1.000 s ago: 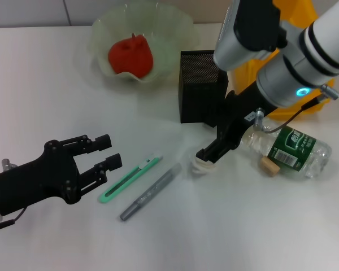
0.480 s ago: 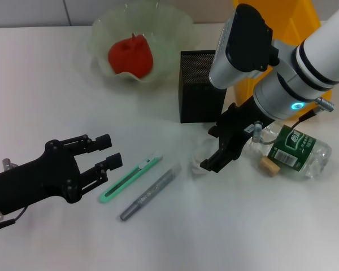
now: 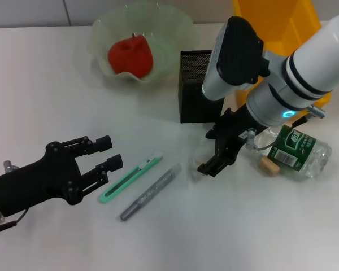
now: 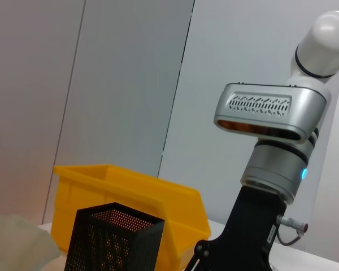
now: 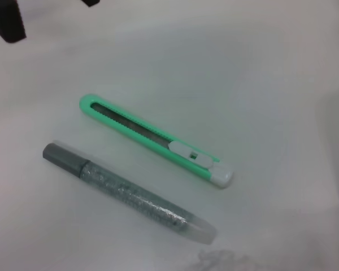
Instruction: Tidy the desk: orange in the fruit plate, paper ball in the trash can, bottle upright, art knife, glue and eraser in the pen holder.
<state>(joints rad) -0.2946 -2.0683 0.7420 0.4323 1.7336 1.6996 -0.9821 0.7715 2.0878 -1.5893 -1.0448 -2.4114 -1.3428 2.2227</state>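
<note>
- Paper ball [image 3: 199, 157], pale and crumpled, is lying on the desk [image 3: 39, 73] between the glue [image 3: 150, 192] and the fallen bottle [image 3: 291, 149], just in front of the pen holder [image 3: 198, 84].
- Right gripper [image 3: 210, 165] is hanging right at the ball, seemingly going for it. Its fingers are apart; I cannot tell whether they are touching the ball.
- Judging from this, the grasp is calling for a straight descent with the ball centred between the fingers, and a firm close, since crumpled paper is likely to give.
- Carrying it to the yellow trash can [image 3: 296, 14] is likely to mean lifting clear of the pen holder standing in the way.
- Left gripper [image 3: 106, 153] is waiting with fingers apart beside the green art knife [image 3: 130, 178].
- Eraser [image 3: 266, 165] is lying just beside the bottle.
- Bottle's green label is showing white writing, too small to read; no other lettering is showing.
</note>
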